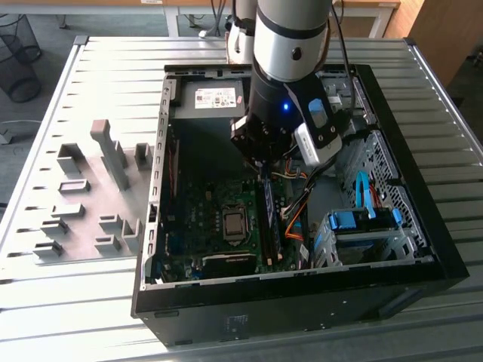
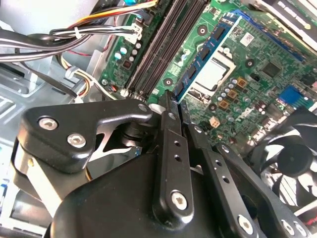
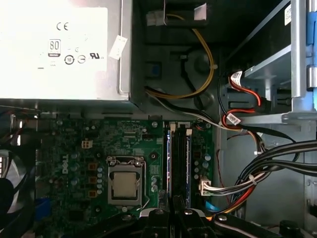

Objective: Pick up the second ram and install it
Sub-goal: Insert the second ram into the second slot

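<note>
The second ram (image 1: pixel 269 222) is a thin blue-green stick with black chips. It is held on edge over the memory slots inside the open computer case. My gripper (image 1: pixel 264 167) hangs over the stick's far end. In the second wrist view my gripper (image 2: pixel 175 101) has its black fingers (image 2: pixel 168 144) closed around that end of the ram (image 2: pixel 205 52), one on each side. The first wrist view has the ram (image 3: pixel 169 158) running up from my gripper (image 3: pixel 173 210). The stick is not yet seated.
Black memory slots (image 2: pixel 166 47) lie beside the stick, with bundled cables (image 1: pixel 294 219) just past them. The power supply (image 1: pixel 215 98) sits at the case's far end. A drive cage with blue latches (image 1: pixel 362 220) is on the exterior view's right, grey holder blocks (image 1: pixel 113 154) on its left.
</note>
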